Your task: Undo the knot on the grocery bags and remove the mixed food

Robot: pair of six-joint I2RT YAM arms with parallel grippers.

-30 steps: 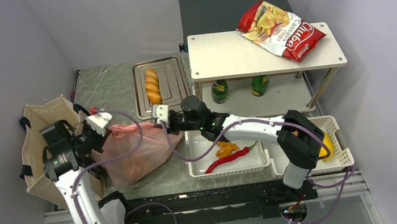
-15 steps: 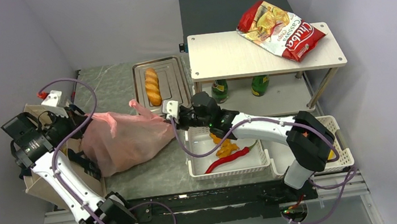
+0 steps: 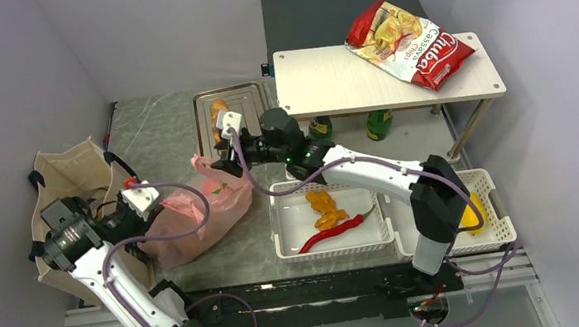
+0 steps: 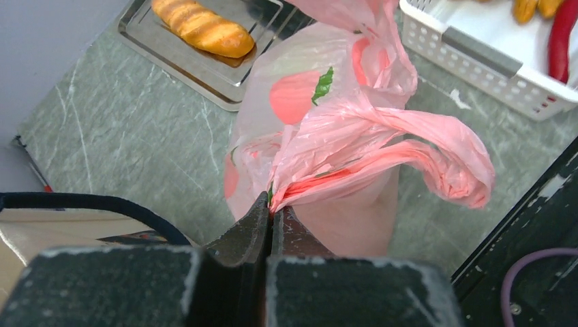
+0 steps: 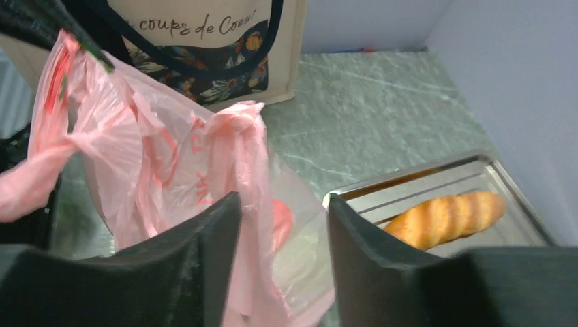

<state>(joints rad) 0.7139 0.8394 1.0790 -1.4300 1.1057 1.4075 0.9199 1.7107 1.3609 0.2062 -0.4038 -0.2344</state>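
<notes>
Early stage: pink bag (image 3: 200,212) lies on table (image 3: 156,121) beside tote (image 3: 71,174). Handles drawn apart; whether knot is fully undone unclear. Nothing taken out yet. Left gripper (image 4: 270,208) clamped tight on one handle. Right gripper (image 5: 283,218): jaws apart, other handle hanging loose between them, ungripped.

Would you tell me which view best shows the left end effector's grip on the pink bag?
The left wrist view: close up, the left end effector is shut on a twisted handle of the pink bag. The top view shows that pinch small, partly hidden; the right wrist view shows mainly the bag's other handle.
</notes>
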